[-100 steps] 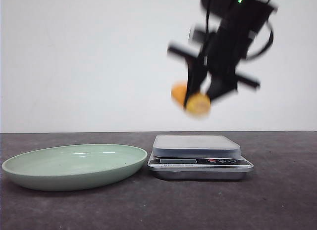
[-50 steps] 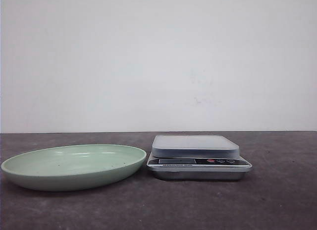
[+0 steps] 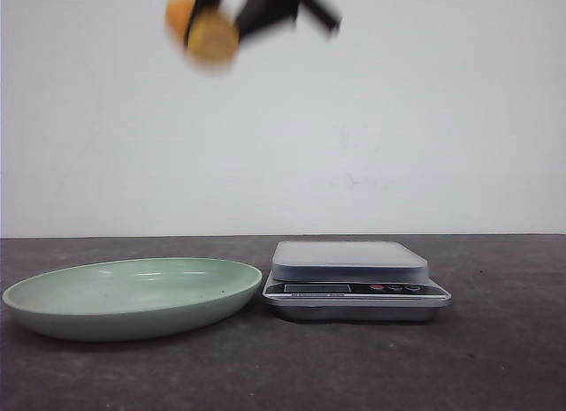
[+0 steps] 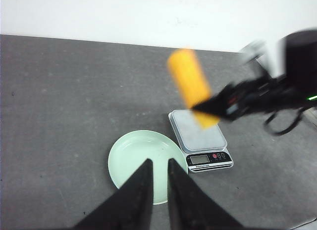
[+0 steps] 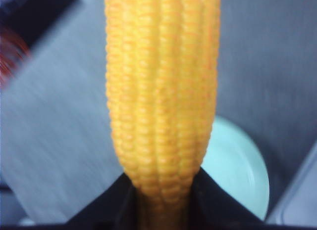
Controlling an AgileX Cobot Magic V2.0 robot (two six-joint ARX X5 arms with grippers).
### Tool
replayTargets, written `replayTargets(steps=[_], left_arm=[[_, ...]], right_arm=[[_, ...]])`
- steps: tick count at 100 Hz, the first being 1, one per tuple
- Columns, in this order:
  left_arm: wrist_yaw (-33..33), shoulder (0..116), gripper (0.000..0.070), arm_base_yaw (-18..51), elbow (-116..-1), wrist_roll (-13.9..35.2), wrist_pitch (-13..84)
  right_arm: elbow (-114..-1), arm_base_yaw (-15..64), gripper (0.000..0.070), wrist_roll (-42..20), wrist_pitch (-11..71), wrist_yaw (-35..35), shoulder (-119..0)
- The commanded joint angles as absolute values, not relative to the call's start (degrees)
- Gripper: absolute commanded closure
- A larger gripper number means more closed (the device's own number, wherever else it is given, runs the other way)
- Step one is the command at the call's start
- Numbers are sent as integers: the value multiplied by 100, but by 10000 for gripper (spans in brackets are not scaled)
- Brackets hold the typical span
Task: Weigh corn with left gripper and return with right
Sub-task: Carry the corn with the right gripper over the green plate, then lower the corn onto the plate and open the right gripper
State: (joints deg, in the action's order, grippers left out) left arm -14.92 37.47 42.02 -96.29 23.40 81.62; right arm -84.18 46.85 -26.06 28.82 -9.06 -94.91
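The stubby yellow-orange piece of corn cob (image 3: 205, 29), rows of kernels running its length and a pale cut end facing the room, hangs high in the air, well above the pale green shallow oval plate (image 3: 53, 315) and off to the plate's side of the silver kitchen scale (image 3: 354, 298). It is pinched at one end between the two black fingers of the right gripper (image 5: 161, 200), which in its own wrist view close snugly on either side of the cob with the plate showing far below. The picture is blurred, so I judge the arm to be travelling. The left gripper (image 4: 158, 183) hangs empty over the dark grey table (image 3: 495, 358), its thin black fingers (image 4: 143, 190) close together with only a narrow slit between them and nothing in it. The scale's flat platform (image 3: 349, 256) carries nothing, and the plate is bare too. From that I take it the weighing half of the job is over and the return leg is under way, though the display is too small to read and confirm it. What is left, by my reckoning, is to bring the cob down over the plate, lay it in the dish and let go.
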Motion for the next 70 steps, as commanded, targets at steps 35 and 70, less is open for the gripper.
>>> replayTargets(steps=[35,70], left_arm=[[-1522,3778,685,4233,-9721,2493,8466],[-1527,3778,685,4233,-9651,2471,8466]], right_arm=[[-8512,4827,700,-3507,2976,-1846,-11308],[-8521,4853,44,-3559,2932,-1870,-11493]])
